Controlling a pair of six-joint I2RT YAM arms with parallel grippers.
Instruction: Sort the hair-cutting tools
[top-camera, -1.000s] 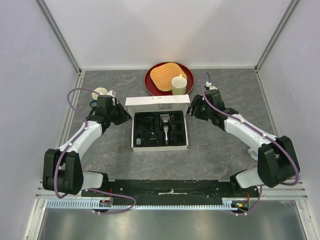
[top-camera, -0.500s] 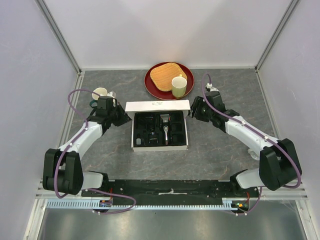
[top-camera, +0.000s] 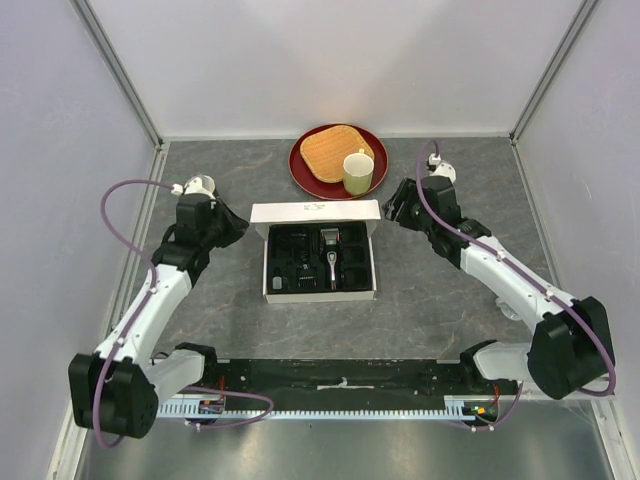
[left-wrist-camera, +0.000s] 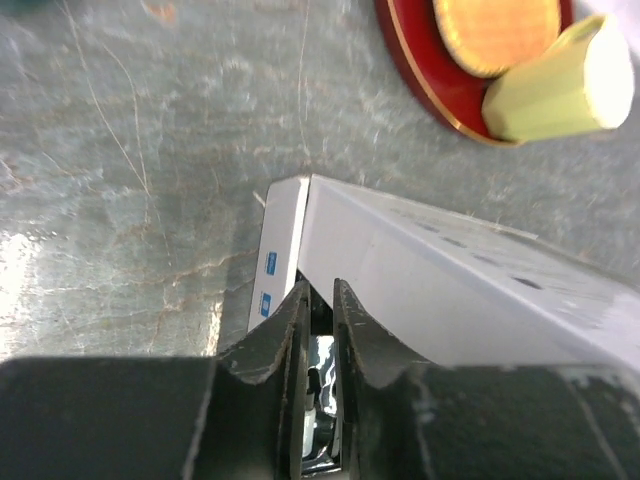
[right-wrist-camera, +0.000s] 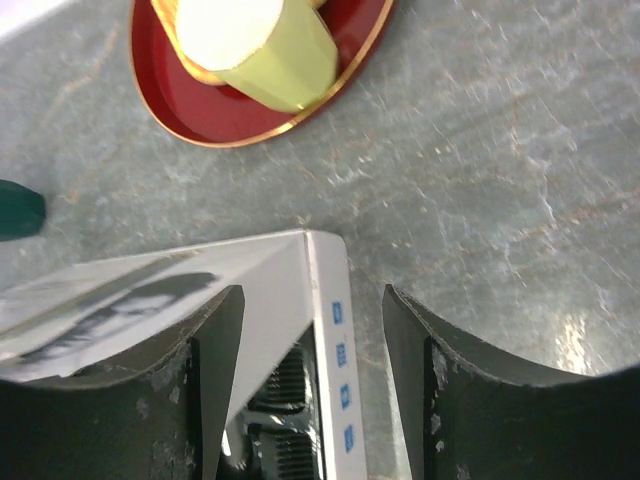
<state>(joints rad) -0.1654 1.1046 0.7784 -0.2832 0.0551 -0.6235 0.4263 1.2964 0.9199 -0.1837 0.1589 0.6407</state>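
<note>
A black-and-silver handheld electric clipper (top-camera: 330, 262) is seen lying lengthwise in a moulded black tray inside a shallow white cardboard box (top-camera: 270, 292). The box is placed at the middle of the grey, marble-veined tabletop (top-camera: 450, 320). Small black plastic comb guards (top-camera: 295, 268) are lodged in the tray's recesses to the clipper's left; their number cannot be told. The box's flat white lid (top-camera: 315, 212) is raised along the far wall.

The left gripper (left-wrist-camera: 320, 290) is set at the box's far left corner. Its matte black fingers (left-wrist-camera: 285, 335) are drawn almost together, so that only a thin slit is left. The raised lid's edge runs into that slit, but whether the card is pinched cannot be told. The right gripper (right-wrist-camera: 312, 300) is spread wide over the far right corner. One curved black finger (right-wrist-camera: 410, 360) is placed on either side of the blue-labelled side wall, and no contact is visible.

Near the middle of the tabletop's far edge, a round glossy red plate (top-camera: 303, 172) with a thin gold rim is set. A tan woven mat (top-camera: 328, 150) and a pale green faceted mug (top-camera: 358, 172) are carried on it. A small pale cup (top-camera: 200, 185) is found behind the left arm, toward the left edge.
</note>
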